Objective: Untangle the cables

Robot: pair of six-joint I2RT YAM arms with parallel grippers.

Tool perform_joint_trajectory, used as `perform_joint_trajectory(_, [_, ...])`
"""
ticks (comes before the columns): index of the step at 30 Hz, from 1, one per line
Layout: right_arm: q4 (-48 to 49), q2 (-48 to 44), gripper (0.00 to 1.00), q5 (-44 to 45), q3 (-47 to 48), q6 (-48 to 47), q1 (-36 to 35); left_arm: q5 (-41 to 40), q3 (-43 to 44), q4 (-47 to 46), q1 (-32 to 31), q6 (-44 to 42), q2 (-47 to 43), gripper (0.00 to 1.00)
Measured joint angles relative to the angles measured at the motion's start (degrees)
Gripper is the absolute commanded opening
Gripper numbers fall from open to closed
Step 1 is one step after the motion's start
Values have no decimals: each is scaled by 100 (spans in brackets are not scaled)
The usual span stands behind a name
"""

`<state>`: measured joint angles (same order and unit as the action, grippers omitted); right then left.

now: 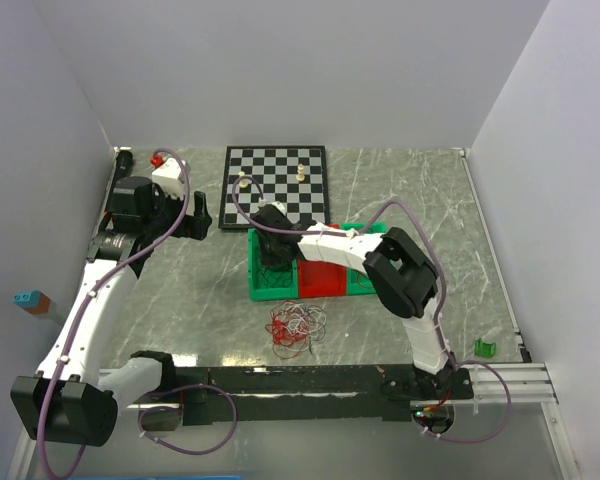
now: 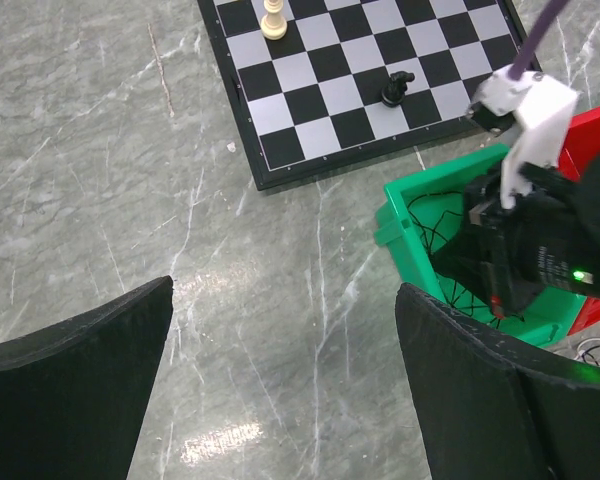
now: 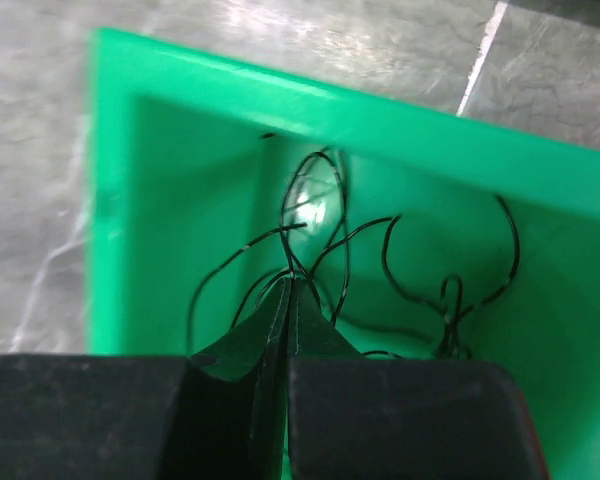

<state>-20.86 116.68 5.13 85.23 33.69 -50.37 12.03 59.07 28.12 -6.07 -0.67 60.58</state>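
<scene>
Cables [image 1: 298,325], red and white, lie tangled near the middle of the table's [image 1: 180,300] near edge. Black strands [image 3: 448,300] loop inside the green bin [image 3: 380,120], and my right gripper [image 3: 288,285] is pinched tight on them where they meet. My left gripper [image 2: 285,290] hangs wide apart over the table's left side, near the chessboard [image 2: 320,90].

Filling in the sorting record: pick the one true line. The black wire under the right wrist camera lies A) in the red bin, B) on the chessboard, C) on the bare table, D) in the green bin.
D: the black wire curls inside the green bin, with the right arm's fingers pinched shut on a strand.
</scene>
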Motion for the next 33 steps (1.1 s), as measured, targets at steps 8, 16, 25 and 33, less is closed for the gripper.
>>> perform_joint_trajectory(8, [-122,28,57,-13,98,33,17,61,0,37,0,-131,0,97])
perform_joint_trajectory(16, [66,-1722,85,-68,-321,-9,17,693,35,446,4,-833,-136,97])
perform_joint_trajectory(25, [299,-4146,82,20,-1902,-11,17,2170,35,1196,-192,-2151,-614,97])
perform_joint_trajectory(33, [72,-5851,75,85,-4282,149,-256,2581,-748,1250,-1963,-3032,-693,97])
